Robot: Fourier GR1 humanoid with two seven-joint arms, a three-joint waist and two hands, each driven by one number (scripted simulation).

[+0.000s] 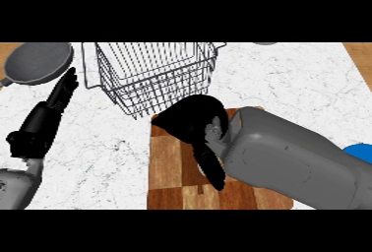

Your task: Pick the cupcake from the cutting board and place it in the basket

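Observation:
My right hand [190,119] hangs over the far end of the wooden cutting board [170,172], just in front of the wire basket [154,74]. Its fingers are curled into a rounded fist and its thumb [209,165] points back toward me. The cupcake shows nowhere on the board; the curled hand hides it. The grey right forearm [291,162] covers the board's right half. At the left, my left hand [59,96] rests open over the counter with its fingers up, apart from the board and basket.
A grey pan [38,61] lies at the back left, beside the left hand's fingertips. A blue object [360,151] peeks out at the right edge behind the right forearm. White marble counter [291,83] stretches right of the basket.

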